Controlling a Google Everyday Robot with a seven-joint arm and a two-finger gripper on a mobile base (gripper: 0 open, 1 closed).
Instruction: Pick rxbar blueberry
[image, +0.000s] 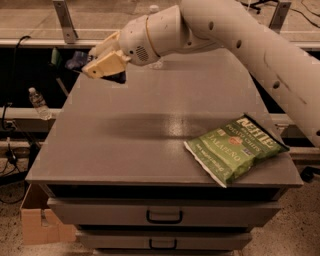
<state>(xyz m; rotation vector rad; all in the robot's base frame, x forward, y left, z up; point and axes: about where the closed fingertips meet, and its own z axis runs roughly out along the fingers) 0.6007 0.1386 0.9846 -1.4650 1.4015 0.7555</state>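
The rxbar blueberry (75, 60) is pinched in the claw (90, 61), raised clear of the surface (140, 145) above its far left corner. A green chip bag (235, 147) lies flat near the front right edge

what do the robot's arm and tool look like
Thick, rounded off-white arm with small dark dots and a thin orange ring near the wrist. The tool, above the table's far left corner, has blocky tan fingers. No loose cables show.
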